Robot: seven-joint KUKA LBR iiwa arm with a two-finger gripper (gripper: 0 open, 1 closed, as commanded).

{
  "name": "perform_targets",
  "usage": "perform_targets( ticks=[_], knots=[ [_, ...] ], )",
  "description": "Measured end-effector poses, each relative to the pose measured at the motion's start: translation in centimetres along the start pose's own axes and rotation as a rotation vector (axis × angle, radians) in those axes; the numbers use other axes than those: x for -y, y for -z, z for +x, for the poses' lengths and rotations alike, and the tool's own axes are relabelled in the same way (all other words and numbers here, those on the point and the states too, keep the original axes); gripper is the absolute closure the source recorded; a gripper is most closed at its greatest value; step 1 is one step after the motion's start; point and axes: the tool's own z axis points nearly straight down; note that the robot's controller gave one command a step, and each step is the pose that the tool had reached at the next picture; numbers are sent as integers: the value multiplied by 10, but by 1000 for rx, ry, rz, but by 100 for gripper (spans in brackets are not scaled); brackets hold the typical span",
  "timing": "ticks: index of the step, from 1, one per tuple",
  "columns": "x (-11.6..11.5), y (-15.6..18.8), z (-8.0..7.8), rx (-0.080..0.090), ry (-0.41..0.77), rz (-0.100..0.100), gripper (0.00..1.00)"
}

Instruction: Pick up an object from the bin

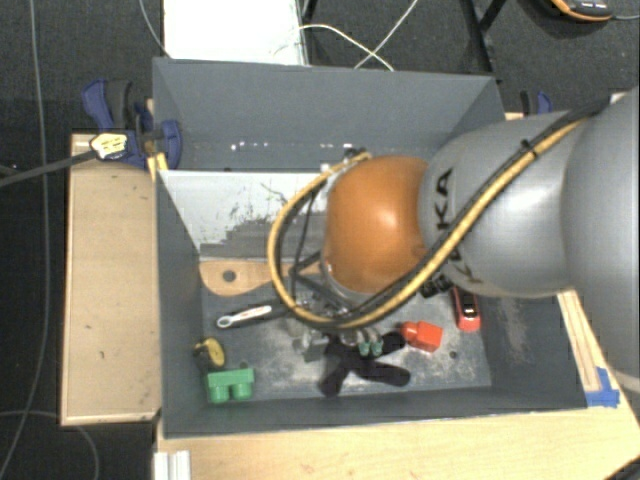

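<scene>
Camera view: hand (338, 340) low over a black forked thing (378, 373) front-centre — long axis left-right — grip state unreadable.

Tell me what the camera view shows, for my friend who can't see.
A silver robot arm with an orange cover reaches into a grey bin, its end effector down by a black thing and an orange block. A green block, silver wrench and wooden spatula lie at the view's left.

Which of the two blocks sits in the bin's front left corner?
The green block; the orange-red block lies further right, beside the black thing.
</scene>
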Motion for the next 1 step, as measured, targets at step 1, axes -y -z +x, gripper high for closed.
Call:
perform_targets(
  ticks=[1],
  knots=[
    [32, -23, -13, -2, -46, 1, 0]
  ],
)
